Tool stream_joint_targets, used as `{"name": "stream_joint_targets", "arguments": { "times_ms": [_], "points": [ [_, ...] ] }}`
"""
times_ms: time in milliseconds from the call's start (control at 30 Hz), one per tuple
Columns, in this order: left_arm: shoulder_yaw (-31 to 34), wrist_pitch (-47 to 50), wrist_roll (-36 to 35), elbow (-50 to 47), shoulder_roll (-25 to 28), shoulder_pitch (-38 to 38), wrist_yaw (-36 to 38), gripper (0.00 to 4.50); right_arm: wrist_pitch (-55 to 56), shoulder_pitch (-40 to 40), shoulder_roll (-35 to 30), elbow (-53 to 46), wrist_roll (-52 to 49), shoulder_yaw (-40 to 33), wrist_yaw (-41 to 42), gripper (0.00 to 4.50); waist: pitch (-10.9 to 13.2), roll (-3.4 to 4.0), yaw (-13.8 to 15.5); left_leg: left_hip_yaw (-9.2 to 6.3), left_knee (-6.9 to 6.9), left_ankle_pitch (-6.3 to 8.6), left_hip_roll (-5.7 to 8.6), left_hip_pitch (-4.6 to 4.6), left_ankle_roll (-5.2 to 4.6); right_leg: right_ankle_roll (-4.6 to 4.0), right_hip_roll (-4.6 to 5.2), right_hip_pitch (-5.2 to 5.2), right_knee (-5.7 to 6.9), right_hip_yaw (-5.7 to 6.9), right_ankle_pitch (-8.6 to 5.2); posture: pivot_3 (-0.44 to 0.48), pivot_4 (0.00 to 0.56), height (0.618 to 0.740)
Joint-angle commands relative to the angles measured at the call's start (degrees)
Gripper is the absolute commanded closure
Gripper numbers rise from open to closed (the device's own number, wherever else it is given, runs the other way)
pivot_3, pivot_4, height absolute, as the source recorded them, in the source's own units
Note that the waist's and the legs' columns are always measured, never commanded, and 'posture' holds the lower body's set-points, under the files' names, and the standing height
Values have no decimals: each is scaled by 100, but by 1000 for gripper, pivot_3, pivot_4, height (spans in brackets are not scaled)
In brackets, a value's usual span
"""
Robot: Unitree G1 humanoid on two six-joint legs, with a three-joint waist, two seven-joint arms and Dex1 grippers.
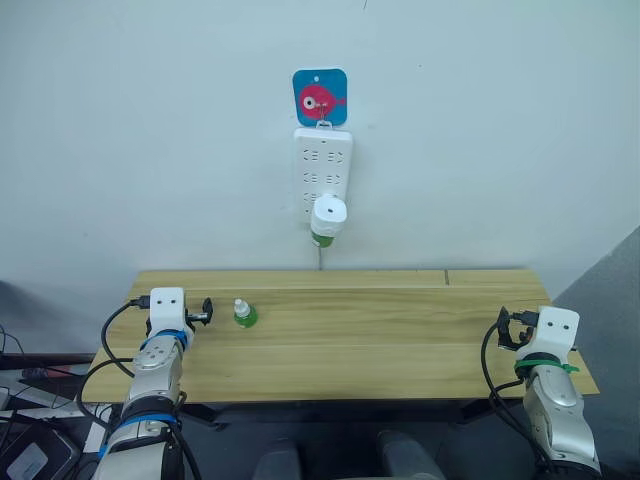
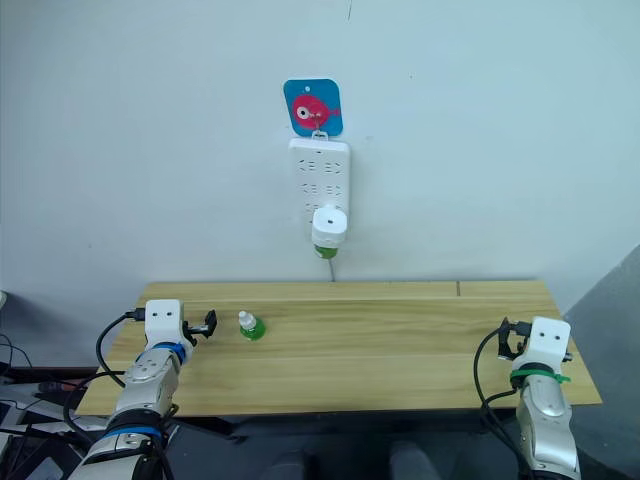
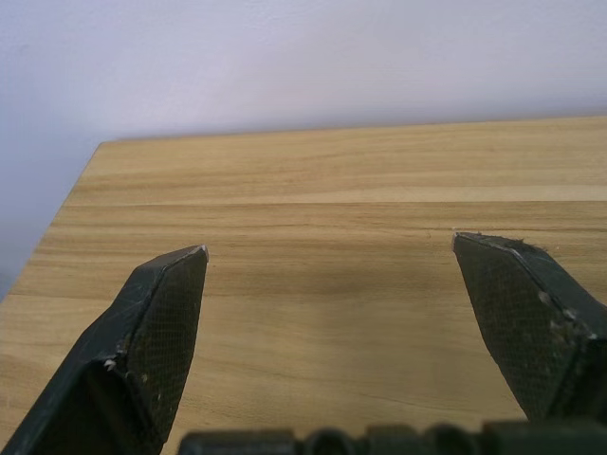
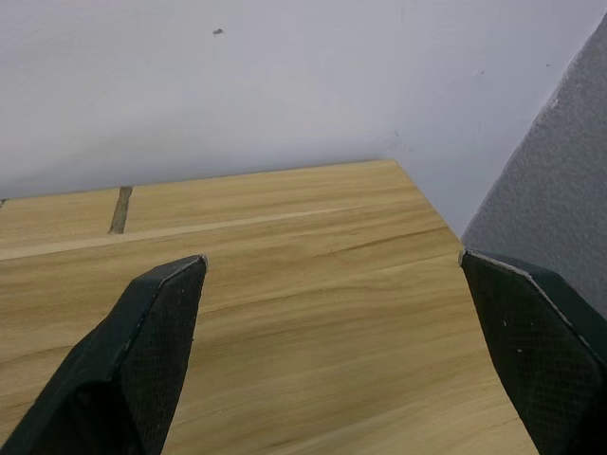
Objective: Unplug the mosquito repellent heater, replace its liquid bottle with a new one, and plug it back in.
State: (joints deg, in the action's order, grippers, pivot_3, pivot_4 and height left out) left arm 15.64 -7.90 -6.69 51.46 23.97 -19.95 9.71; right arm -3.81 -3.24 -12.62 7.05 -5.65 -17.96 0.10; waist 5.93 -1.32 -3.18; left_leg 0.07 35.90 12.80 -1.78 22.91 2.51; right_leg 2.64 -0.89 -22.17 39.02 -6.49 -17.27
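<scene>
Landmark: the white power strip (image 1: 322,172) hangs upright on the pale wall, above the back edge of the bench (image 1: 400,330), roughly over its middle.
Heater: the mosquito repellent heater (image 1: 327,215) sits plugged into the lower end of the power strip, its white rounded body facing outward, well above the bench.
Fitted bottle: a green liquid bottle (image 1: 322,240) pokes out beneath the heater, just below the power strip's bottom edge.
Spare bottle: a small bottle with green liquid and a white cap (image 1: 244,313) stands upright on the bench, below the power strip and to its left, well apart from it.
Hook card: a blue square card with a pink fish picture (image 1: 320,97) is stuck to the wall directly above the power strip, touching its top.
Cable: a thin cord runs down from the power strip to the back edge of the bench.
Left claw (image 3: 327,248): fingers spread wide apart, holding nothing, low over the bench near its left end, far below and left of the power strip, just beside the spare bottle.
Right claw (image 4: 332,256): fingers spread wide apart, holding nothing, over the right end of the bench, far below and right of the power strip.
</scene>
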Motion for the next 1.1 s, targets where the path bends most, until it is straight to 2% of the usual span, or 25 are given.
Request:
{"name": "stream_joint_targets", "arguments": {
  "times_ms": [33, 467, 633, 933, 1000, 1100],
  "points": [
    [80, 16, -36, -49, 156, -53, -3, 0, 96, -28, 3, -189, 38, -14, -49, 38, 0, 0, -4, 0, 0, 0, 0, 0, 0, 0, 0, 0, 0, 0, 0, -26, 102, 740],
    [244, -73, -59, 107, 402, 45, -228, 0, 97, -55, 50, -273, 67, 153, 24, 38, 1, 0, -11, 0, 0, 0, -1, -1, 0, 1, 1, 0, 0, 1, -1, -27, 110, 740],
    [332, -22, -103, -56, 375, 285, -277, 0, 145, 107, -65, -122, 167, 402, 220, 38, 1, 0, -18, 1, 0, 0, -2, -1, 0, 1, 1, -1, 0, -1, -1, -13, 114, 740],
    [381, 18, -148, -320, 418, 452, -230, 0, 154, 270, -59, 29, 158, 424, 240, 38, 4, -6, 30, -6, 1, 0, 2, 0, 0, 0, 6, 3, 0, 7, 0, 15, 117, 740],
    [378, -27, -160, -386, 469, 491, -153, 0, 136, 245, -64, -26, 152, 427, 270, 38, 5, -9, 30, -5, 1, 0, 2, 0, 0, 0, 6, 3, 0, 6, 0, 15, 117, 740],
    [476, -65, -546, -906, 511, 617, 546, 0, -34, 137, -59, -352, 31, 407, 375, 38, 6, -8, 28, -5, 0, 0, 0, -1, 0, -1, 6, 2, 0, 7, 0, 21, 120, 740]
  ]
}}
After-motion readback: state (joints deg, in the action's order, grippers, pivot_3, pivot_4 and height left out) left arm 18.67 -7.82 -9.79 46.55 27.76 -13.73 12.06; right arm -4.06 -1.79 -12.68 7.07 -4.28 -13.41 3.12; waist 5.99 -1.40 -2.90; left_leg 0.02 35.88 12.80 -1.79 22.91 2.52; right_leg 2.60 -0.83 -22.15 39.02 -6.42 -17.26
